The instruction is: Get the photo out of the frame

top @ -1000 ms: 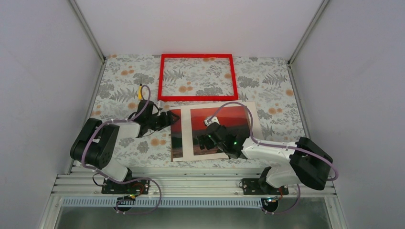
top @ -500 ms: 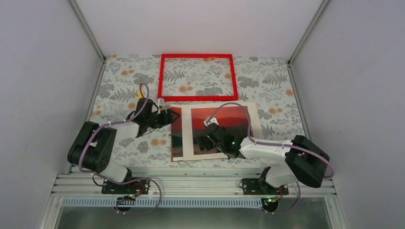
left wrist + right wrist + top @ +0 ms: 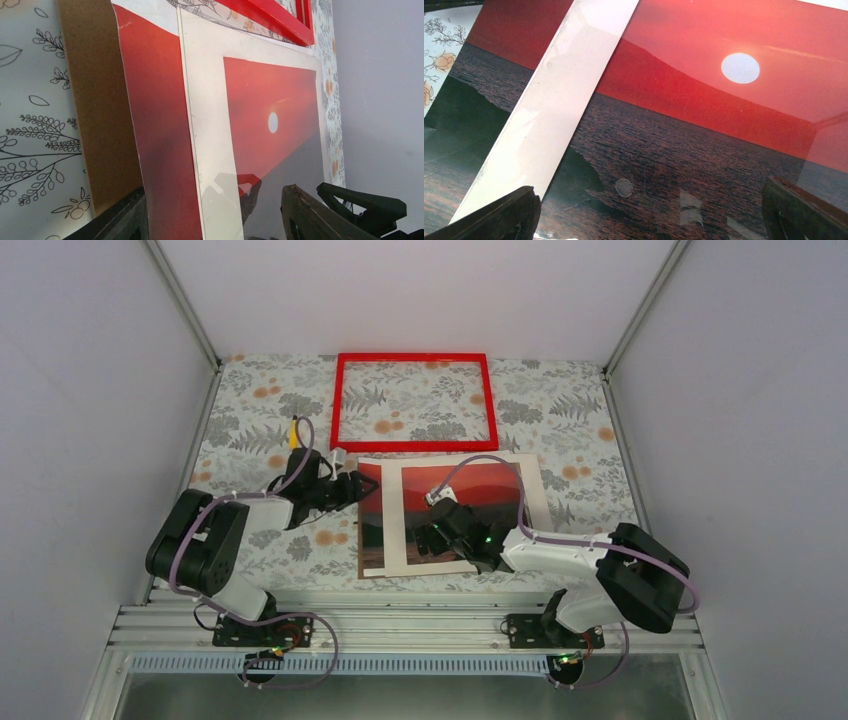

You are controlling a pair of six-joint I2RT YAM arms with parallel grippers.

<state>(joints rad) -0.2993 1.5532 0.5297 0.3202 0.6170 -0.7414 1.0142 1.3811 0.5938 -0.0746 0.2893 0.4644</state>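
- Left gripper [image 3: 345, 487]: mine; jaws partly spread, clamped on nothing. One finger is by the backing board, the other over the print.
- Right gripper [image 3: 430, 537]: mine; jaws spread wide and empty, hovering close over the photo's dark sea.
- Photo [image 3: 480, 490]: sunset print lying flat, outside the frame and just on its near side. A white border strip [image 3: 549, 100] crosses it, with red sky on both sides.
- Backing board [image 3: 95, 110]: brown, under the photo, protruding at its left edge.
- Frame [image 3: 412, 446]: red, lying flat near the far wall, with the floral tablecloth [image 3: 570, 440] visible through it.
- Yellow-handled tool [image 3: 294, 428]: beside my left arm, partly hidden.
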